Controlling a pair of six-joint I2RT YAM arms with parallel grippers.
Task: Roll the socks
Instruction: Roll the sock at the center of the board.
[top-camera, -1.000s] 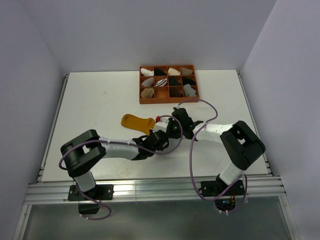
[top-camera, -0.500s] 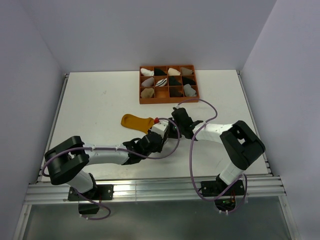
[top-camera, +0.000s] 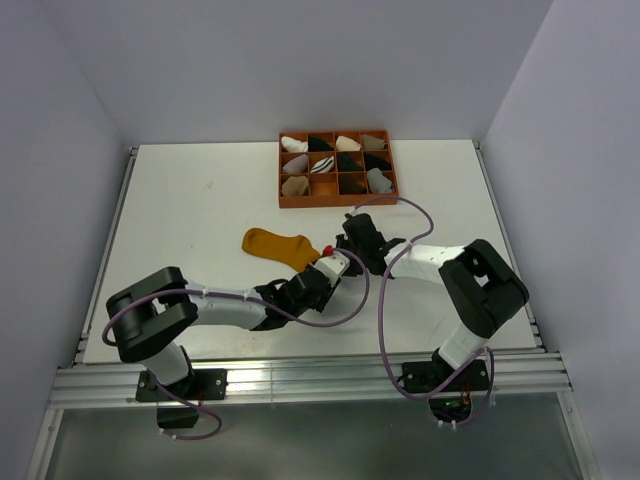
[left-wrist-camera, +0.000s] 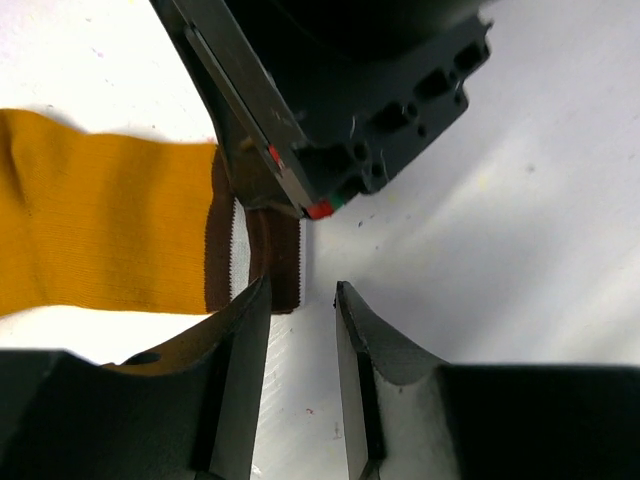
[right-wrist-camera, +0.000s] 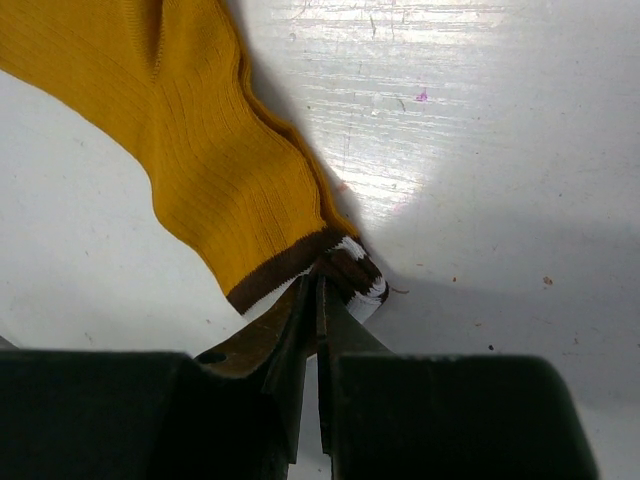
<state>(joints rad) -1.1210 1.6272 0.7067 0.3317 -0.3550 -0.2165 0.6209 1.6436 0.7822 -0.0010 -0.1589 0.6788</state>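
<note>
On the white table (top-camera: 200, 200), near the orange tray (top-camera: 338, 204) of sock bundles (top-camera: 295, 163), the mustard-yellow sock (top-camera: 275, 243) is lying flat, its rolling seemingly not yet begun; the right gripper (right-wrist-camera: 318, 300) is pinching its striped cuff (right-wrist-camera: 345, 265), the left gripper (left-wrist-camera: 302, 300) hovering beside, narrowly parted, empty

The left hand (left-wrist-camera: 302, 290) is now standing with its fingers parted, where a second ago they were nearly together. It is also still in nearly the same place over the desk (top-camera: 200, 200). The left elbow (top-camera: 150, 312) is swinging back in after dipping outward, and the striped cuff (left-wrist-camera: 262, 250) of the mustard-yellow sock (top-camera: 275, 243) is lying where it was, with the right hand (right-wrist-camera: 318, 285) pinching it.
</note>
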